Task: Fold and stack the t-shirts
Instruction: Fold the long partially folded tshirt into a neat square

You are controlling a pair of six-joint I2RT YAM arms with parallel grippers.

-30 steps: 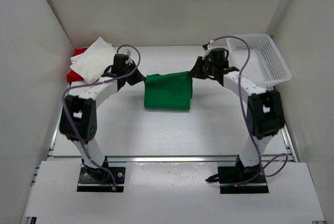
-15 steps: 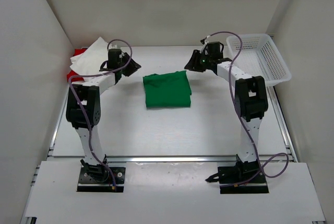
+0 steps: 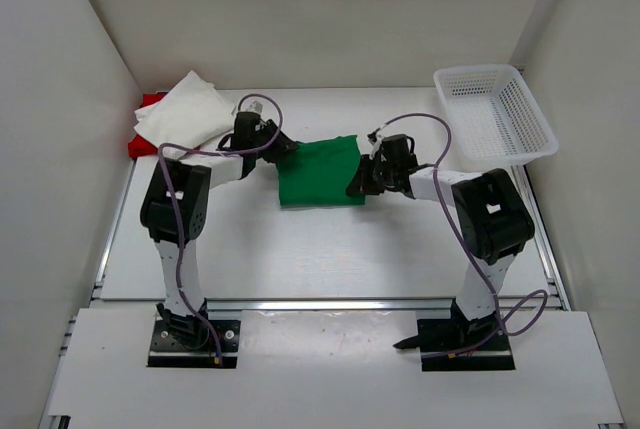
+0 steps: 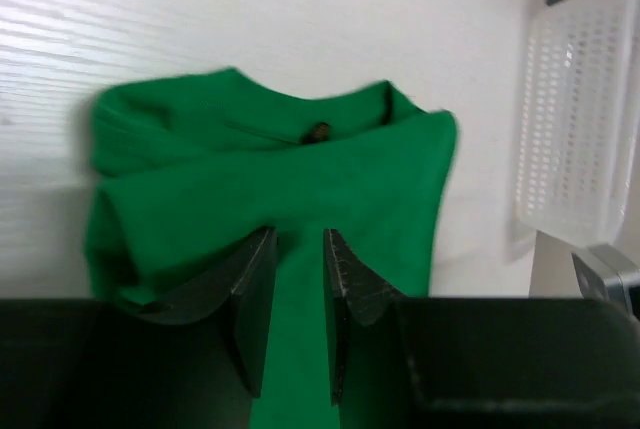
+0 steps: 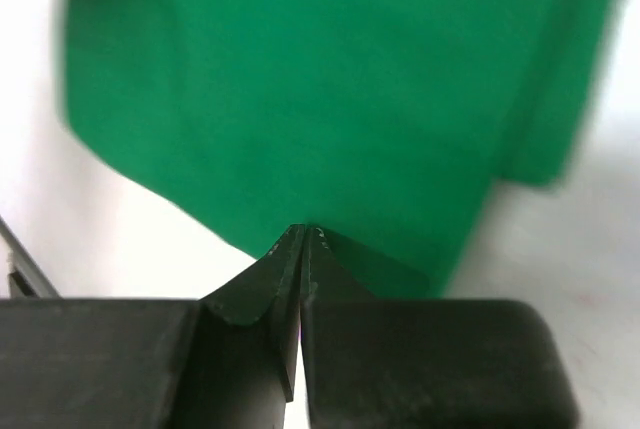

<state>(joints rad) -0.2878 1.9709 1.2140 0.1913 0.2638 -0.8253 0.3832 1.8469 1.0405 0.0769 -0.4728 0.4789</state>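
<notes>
The green soft cloth short-sleeved t-shirt [image 3: 320, 179] lies folded into a flat pad near the middle of the white bench [image 3: 400, 249], well apart from the white folded t-shirt [image 3: 185, 114], which sits on the bright red t-shirt [image 3: 143, 142] at the far left corner.

I judge the green pad to be light and limp. It will sag and unfold if I lift it by one point, and its layers may slide over each other. So I want both hands to take it together at opposite edges, pinching through every layer at a fold, not a loose hem.

My left hand [image 3: 284, 149] is at the pad's far left corner. In its wrist view the fingers stand a narrow gap apart over the cloth, with green showing between them, so I read it as released and not pinching. My right hand [image 3: 357, 182] is at the right edge. Its fingertips are clenched together right at the cloth's border, and I cannot tell whether any hem is caught between them.

From above the pad is close to square, slightly longer across the bench, with its far edge skewed a little. In the left wrist view the collar [image 4: 318, 132] lies on the side farthest from the fingers.
</notes>
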